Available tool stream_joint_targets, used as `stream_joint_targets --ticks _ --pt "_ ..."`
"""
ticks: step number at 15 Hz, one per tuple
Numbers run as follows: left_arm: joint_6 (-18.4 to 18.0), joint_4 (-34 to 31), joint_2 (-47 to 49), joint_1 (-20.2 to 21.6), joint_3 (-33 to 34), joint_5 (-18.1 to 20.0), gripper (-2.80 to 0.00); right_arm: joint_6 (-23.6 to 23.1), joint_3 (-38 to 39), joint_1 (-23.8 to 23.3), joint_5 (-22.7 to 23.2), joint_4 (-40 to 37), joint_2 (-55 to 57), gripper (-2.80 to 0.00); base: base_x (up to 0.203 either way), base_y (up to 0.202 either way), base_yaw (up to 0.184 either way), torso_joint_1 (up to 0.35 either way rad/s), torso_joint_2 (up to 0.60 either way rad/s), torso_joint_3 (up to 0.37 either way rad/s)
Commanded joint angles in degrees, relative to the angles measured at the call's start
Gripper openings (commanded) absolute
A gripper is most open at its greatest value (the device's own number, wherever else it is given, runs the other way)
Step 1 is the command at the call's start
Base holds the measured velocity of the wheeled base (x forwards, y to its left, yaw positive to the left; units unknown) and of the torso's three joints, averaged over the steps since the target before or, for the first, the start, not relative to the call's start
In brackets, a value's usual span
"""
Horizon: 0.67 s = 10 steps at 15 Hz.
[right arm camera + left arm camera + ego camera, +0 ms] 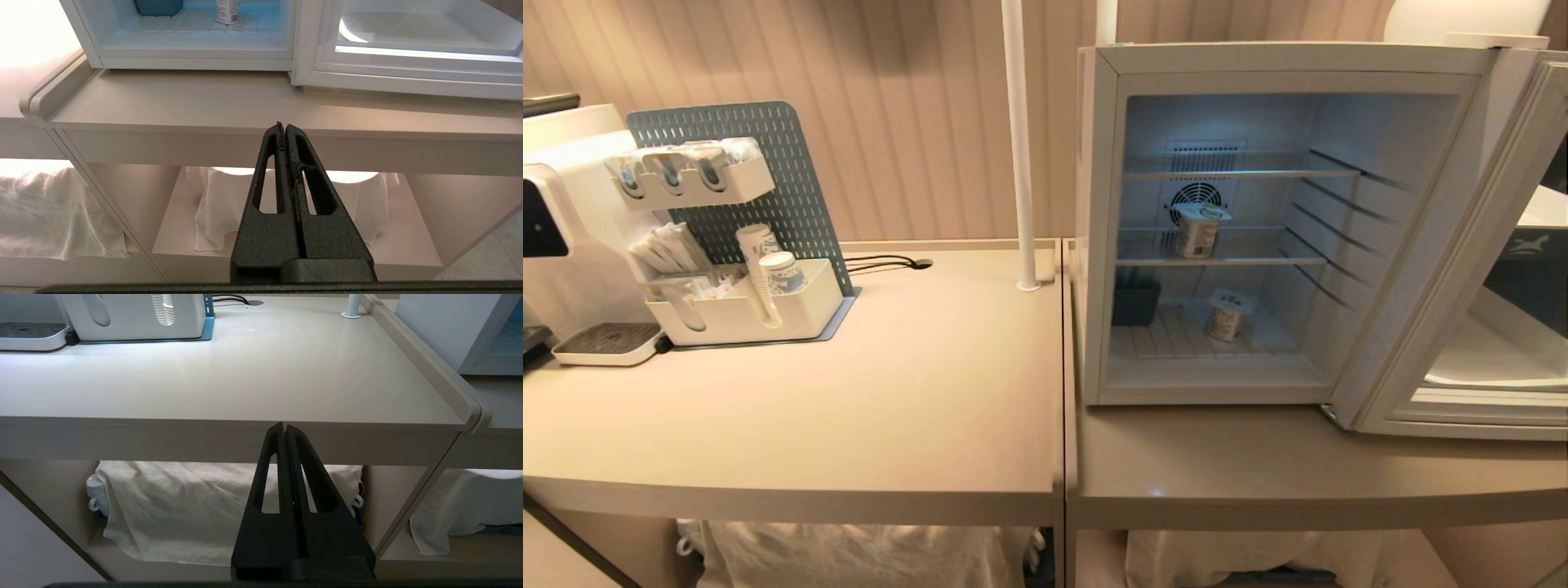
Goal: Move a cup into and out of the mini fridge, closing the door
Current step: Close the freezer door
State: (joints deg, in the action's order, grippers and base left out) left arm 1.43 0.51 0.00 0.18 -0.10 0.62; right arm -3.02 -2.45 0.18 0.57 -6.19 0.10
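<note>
The white mini fridge (pixel 1098 245) stands open on the right-hand table, its inside lit. Its door (pixel 1462 269) is swung wide to the right. One small lidded cup (pixel 1201 229) stands on the middle clear shelf and a second cup (pixel 1229 314) on the fridge floor. Neither arm shows in the head view. My right gripper (pixel 284 125) is shut and empty, low in front of the table edge below the fridge (pixel 196 63) and the door (pixel 408 77). My left gripper (pixel 284 425) is shut and empty, before the left table's front edge.
A dark bin (pixel 1135 300) sits at the fridge floor's left. On the left table are a coffee machine (pixel 564 212), a pegboard organiser (pixel 743 310) holding paper cups (pixel 768 261), and a white pole (pixel 1018 147). Cloth-covered items (pixel 184 506) lie on the shelves beneath.
</note>
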Motion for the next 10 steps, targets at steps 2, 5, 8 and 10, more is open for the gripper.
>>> stream_joint_targets --ticks 2,5,8,10 --pt "0.0 0.0 0.1 0.0 0.0 0.0 -2.80 -0.1 -0.1 0.0 0.0 0.0 0.1 -2.80 0.000 0.000 0.000 0.000 0.00 0.000" --pt "0.0 0.0 0.1 0.0 0.0 0.0 -2.80 0.0 -0.1 0.0 0.0 0.0 0.1 -2.80 0.000 0.000 0.000 0.000 0.00 0.000" --pt "0.0 0.0 0.1 0.0 0.0 0.0 -2.80 0.0 0.0 0.0 0.0 0.0 0.1 -2.80 0.001 -0.023 0.000 0.001 0.00 0.000" --pt "0.0 0.0 0.1 0.0 0.0 0.0 -2.80 0.0 0.0 0.0 0.0 0.0 0.1 -2.80 0.000 -0.152 0.000 -0.001 0.00 0.001"
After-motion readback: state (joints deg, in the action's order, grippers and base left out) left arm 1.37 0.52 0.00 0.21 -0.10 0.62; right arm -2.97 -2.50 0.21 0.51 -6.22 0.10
